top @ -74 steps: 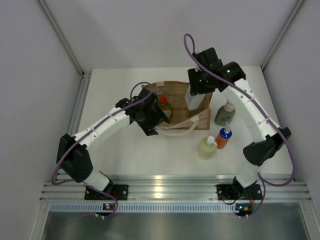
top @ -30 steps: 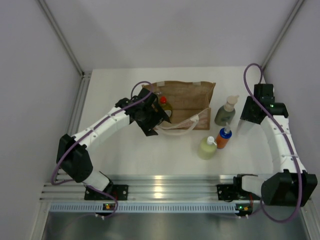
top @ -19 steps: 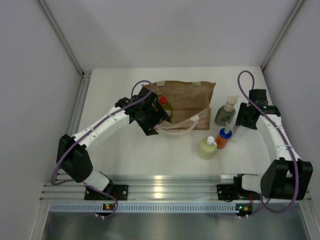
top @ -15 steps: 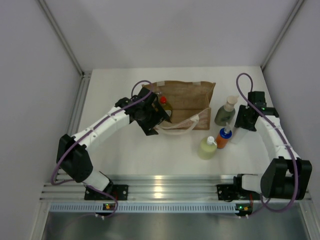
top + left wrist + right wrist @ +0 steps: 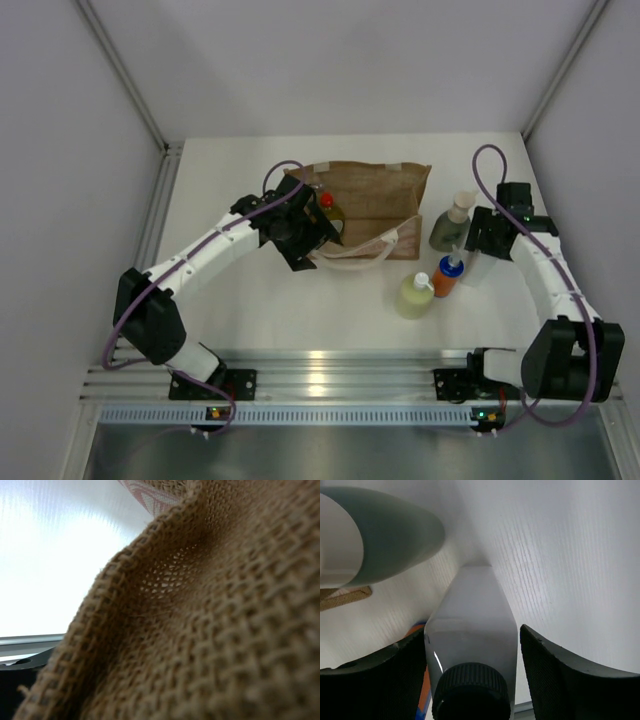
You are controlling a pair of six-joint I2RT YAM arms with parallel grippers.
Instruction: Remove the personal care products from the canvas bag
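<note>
My right pincer stands parted around the white dark-capped bottle. Its pebbled black pads sit close at each flank, with a sliver of light on one side. The smooth, tapering bottle stands on the white table, beside the rounded grey-green bottle. My left pincer sits at the left rim of the coarse-woven canvas bag. I cannot make out its jaws.

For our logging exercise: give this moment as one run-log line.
left claw: at canvas bag rim | right claw: straddling white dark-capped bottle, standing on table | in bag mouth: yellow red-capped bottle
</note>
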